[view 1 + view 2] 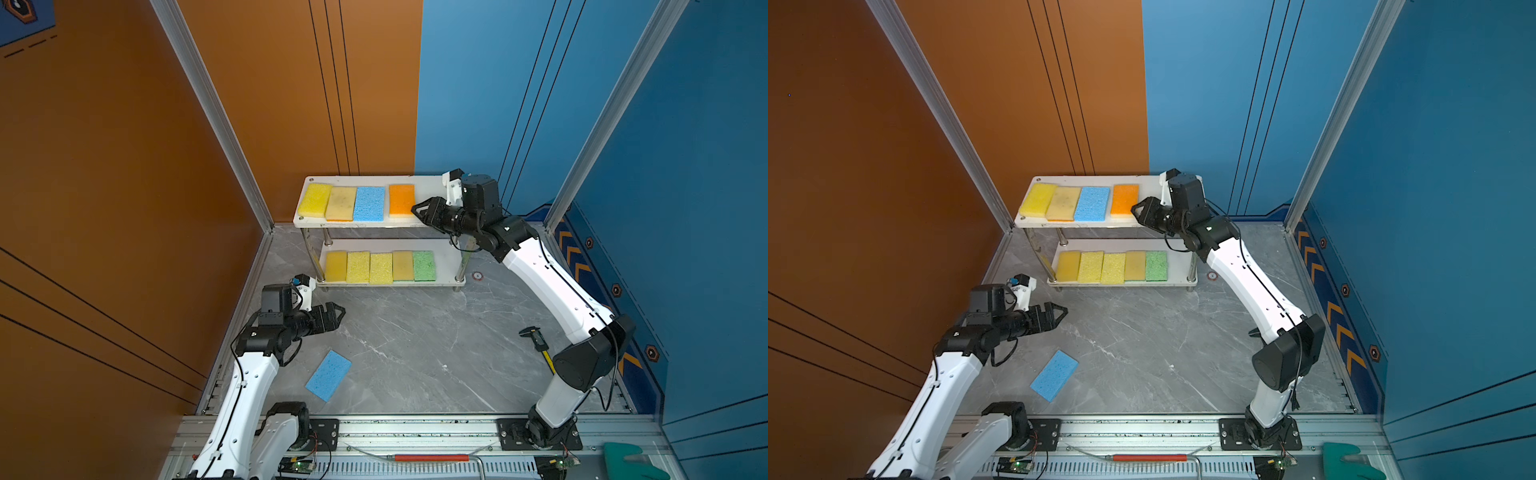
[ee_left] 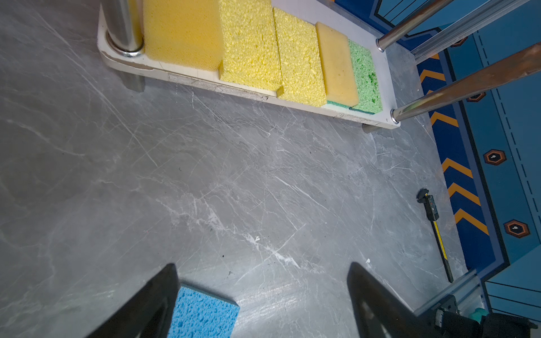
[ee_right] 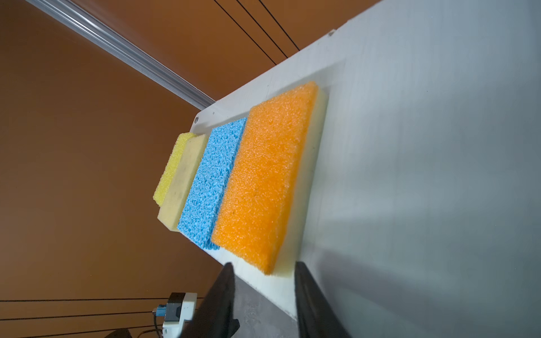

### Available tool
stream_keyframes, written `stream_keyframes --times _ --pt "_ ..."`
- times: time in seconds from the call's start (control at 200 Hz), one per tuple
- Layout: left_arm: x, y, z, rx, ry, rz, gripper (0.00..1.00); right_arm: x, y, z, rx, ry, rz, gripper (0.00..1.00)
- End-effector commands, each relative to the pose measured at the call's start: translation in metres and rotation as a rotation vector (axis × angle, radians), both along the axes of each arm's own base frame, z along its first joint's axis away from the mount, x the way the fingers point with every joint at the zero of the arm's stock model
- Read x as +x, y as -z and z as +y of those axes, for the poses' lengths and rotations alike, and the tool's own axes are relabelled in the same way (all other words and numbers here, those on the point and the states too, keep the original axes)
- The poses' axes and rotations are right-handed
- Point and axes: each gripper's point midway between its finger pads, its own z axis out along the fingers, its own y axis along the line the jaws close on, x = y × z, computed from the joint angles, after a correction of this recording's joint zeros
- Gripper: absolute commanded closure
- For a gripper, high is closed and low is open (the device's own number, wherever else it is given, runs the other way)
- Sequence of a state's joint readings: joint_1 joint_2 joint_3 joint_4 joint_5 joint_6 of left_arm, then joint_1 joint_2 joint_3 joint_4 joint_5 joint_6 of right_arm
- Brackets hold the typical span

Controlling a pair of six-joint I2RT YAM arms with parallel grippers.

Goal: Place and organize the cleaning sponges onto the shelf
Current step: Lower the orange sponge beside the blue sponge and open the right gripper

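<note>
Left wrist view: the left pincer (image 2: pixel 263 265) hangs empty, jaws wide apart, above the desk (image 2: pixel 205 175), with 1 loose blue sponge (image 2: pixel 205 313) lying flat near it, well in front of the shelf (image 1: pixel 448 266). On the shelf's lower board 5 sponges (image 1: pixel 380 268) sit side by side, 4 yellow then 1 green sponge (image 1: pixel 424 266). On its upper board lie 4 more; the right pincer (image 3: pixel 263 263), jaws apart, sits at the front end of the orange sponge (image 3: pixel 263 175), gripping nothing.

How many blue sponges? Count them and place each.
2. One blue sponge lies on the shelf, top board; the other on the table by the left gripper.
</note>
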State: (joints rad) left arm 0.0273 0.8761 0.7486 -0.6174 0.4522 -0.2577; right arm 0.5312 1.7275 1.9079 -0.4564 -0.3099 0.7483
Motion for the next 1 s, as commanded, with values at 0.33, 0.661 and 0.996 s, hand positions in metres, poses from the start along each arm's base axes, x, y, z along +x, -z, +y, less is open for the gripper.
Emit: stream_keyframes --times 0.33,0.661,0.996 --pt "0.002 0.004 0.004 0.01 -0.009 0.001 0.09 0.014 -0.014 -0.002 -0.011 -0.009 -0.052 0.41" --pt "0.001 0.002 0.004 0.011 -0.009 -0.006 0.09 0.048 -0.004 0.008 0.011 -0.016 -0.014 0.41" --pt "0.001 0.001 0.004 0.011 -0.008 -0.012 0.09 0.055 0.002 0.025 0.043 -0.053 0.019 0.42"
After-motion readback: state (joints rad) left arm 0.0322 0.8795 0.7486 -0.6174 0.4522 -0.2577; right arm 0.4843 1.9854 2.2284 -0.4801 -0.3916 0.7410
